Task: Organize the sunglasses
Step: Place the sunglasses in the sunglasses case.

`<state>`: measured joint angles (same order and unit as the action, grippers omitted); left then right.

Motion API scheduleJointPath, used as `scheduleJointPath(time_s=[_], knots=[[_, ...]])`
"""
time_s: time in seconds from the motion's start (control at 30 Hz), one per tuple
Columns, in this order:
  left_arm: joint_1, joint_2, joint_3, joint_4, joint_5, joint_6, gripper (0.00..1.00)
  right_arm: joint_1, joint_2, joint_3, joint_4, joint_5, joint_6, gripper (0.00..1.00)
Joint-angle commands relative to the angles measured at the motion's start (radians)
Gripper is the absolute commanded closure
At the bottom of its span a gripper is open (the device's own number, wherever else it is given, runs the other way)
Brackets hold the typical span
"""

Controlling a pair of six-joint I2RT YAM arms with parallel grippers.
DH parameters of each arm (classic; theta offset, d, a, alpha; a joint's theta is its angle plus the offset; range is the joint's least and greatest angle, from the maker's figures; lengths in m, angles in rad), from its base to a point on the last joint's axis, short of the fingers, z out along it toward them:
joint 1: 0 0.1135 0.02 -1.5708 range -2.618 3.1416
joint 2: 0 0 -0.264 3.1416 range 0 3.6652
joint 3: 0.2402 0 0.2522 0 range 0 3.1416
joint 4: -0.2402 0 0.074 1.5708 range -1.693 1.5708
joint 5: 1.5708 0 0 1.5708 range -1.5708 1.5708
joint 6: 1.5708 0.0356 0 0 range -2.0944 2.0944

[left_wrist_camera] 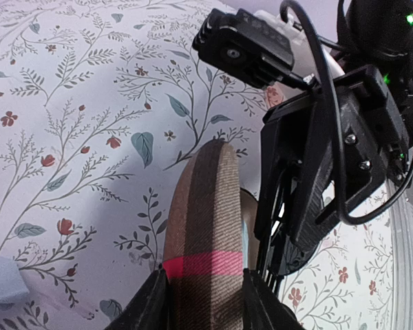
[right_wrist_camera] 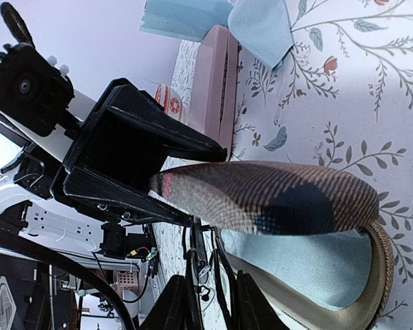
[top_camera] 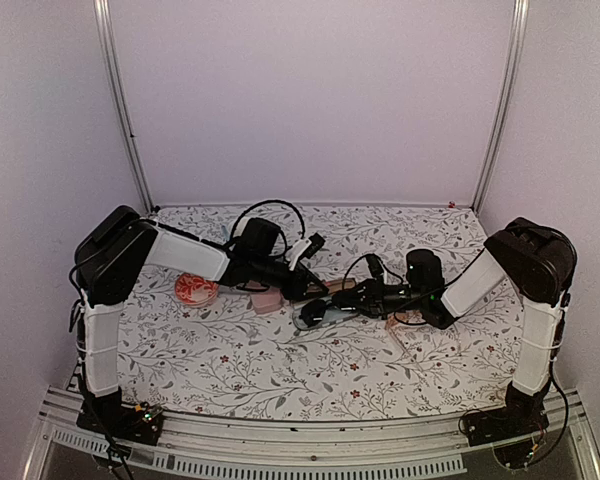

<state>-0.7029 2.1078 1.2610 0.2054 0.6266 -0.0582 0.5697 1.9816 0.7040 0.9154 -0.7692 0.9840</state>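
My left gripper is shut on the lid of the brown red-banded case and holds it open. The case's pale blue lining shows in the right wrist view. My right gripper is part open at the thin black wire-frame sunglasses, right at the mouth of the open case. In the top view both grippers meet mid-table, the left and the right. The pale pinkish-tan sunglasses lie on the table under the right arm.
A pink oblong case lies just left of the grippers and also shows in the right wrist view, beside a light blue cloth. A red-and-white round object sits under the left arm. The right gripper's body crowds the case.
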Motion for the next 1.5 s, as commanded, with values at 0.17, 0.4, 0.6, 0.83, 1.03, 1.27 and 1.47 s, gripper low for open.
scheduleJointPath(time_s=[0.17, 0.4, 0.6, 0.83, 1.03, 1.27, 1.47], knots=[[0.003, -0.035, -0.018, 0.041, 0.022, -0.023, 0.61, 0.010, -0.004, -0.011, 0.062, 0.050, 0.042, 0.75], [0.003, -0.035, -0.027, 0.070, 0.046, -0.036, 0.61, 0.020, 0.014, -0.001, 0.053, 0.062, 0.057, 0.75], [0.003, -0.034, -0.033, 0.078, 0.050, -0.041, 0.62, 0.036, 0.031, 0.017, 0.037, 0.079, 0.059, 0.75], [0.004, -0.035, -0.040, 0.084, 0.050, -0.046, 0.62, 0.048, 0.027, 0.007, 0.033, 0.120, 0.055, 0.74], [0.004, -0.039, -0.045, 0.089, 0.047, -0.047, 0.62, 0.049, 0.019, -0.007, 0.058, 0.152, 0.064, 0.75], [0.003, -0.039, -0.048, 0.089, 0.045, -0.049, 0.62, 0.049, 0.026, -0.017, 0.084, 0.166, 0.083, 0.74], [0.002, -0.038, -0.049, 0.089, 0.044, -0.052, 0.62, 0.050, 0.035, -0.020, 0.079, 0.159, 0.082, 0.69]])
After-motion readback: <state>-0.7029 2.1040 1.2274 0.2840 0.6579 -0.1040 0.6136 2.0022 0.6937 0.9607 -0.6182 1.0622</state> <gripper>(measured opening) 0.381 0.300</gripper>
